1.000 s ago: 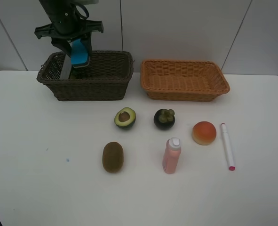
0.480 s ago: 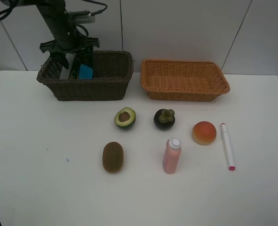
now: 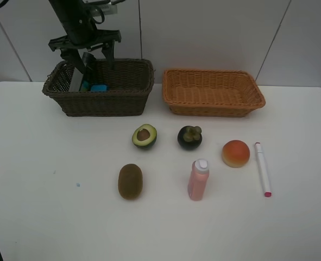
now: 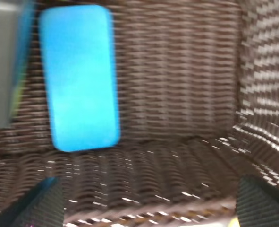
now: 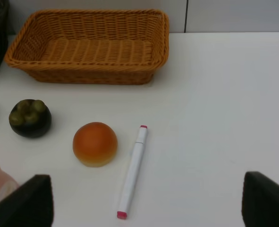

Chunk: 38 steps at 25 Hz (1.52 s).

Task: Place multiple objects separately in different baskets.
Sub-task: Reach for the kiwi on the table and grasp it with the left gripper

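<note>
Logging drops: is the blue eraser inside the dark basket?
Inside: the blue rectangular eraser block lies flat within the dark brown wicker basket.

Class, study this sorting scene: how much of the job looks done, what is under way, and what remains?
Done: the blue eraser lies in the dark basket. In hand: nothing; the left gripper hangs open above it. Left: kiwi, avocado, mangosteen, bun, pink bottle and marker sit on the table; the orange basket is empty.
</note>
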Motion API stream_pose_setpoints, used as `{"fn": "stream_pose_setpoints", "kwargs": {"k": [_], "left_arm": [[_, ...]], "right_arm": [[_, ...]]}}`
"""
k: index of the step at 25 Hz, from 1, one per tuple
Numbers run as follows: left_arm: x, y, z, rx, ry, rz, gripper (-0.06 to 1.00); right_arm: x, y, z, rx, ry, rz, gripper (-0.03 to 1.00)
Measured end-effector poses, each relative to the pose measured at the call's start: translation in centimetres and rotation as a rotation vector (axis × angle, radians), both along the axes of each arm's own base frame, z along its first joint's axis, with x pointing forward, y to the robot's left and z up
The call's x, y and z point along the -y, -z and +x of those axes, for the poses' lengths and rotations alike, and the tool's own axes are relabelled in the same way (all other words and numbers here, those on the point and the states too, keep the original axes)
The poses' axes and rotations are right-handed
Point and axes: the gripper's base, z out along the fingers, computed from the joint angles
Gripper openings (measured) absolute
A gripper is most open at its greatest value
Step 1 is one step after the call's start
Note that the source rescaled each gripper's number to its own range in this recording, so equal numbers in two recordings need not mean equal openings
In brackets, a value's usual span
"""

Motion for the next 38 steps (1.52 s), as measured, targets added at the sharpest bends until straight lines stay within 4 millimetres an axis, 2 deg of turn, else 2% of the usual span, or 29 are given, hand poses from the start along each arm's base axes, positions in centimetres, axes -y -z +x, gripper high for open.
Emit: {"fn": "stream_pose_setpoints", "kwargs": {"k": [3,6,9,13,16,19,21,25,32,38], "left_arm": [[1.2,-0.2,-1.0,-0.014,0.043,-0.005,0.85],[2.4,0.3,-3.2,-0.069,0.094,0.016,0.85],[3.7,0.2,-7.0,-0.138,0.145,0.039,0.85],[5.5,1.0,-13.1,-0.247,0.211,0.081,0.85],[6.9,2.7,-17.7,-0.344,0.243,0.142,0.85],[7.8,5.0,-21.0,-0.426,0.242,0.21,0.85],[8.4,6.3,-22.5,-0.439,0.244,0.225,0.85],[9.6,7.6,-23.8,-0.399,0.24,0.17,0.85],[10.4,8.4,-23.0,-0.288,0.197,0.08,0.85],[10.9,11.7,-22.5,-0.324,0.176,0.096,0.85]], "right_arm": [[0.0,0.0,0.0,0.0,0.0,0.0,1.0],[0.0,0.0,0.0,0.0,0.0,0.0,1.0],[0.0,0.0,0.0,0.0,0.0,0.0,1.0],[0.0,0.0,0.0,0.0,0.0,0.0,1.0],[0.0,0.0,0.0,0.0,0.0,0.0,1.0],[0.0,0.0,0.0,0.0,0.0,0.0,1.0],[0.0,0.0,0.0,0.0,0.0,0.0,1.0],[0.0,0.0,0.0,0.0,0.0,0.0,1.0],[0.0,0.0,0.0,0.0,0.0,0.0,1.0],[0.0,0.0,0.0,0.0,0.0,0.0,1.0]]}}
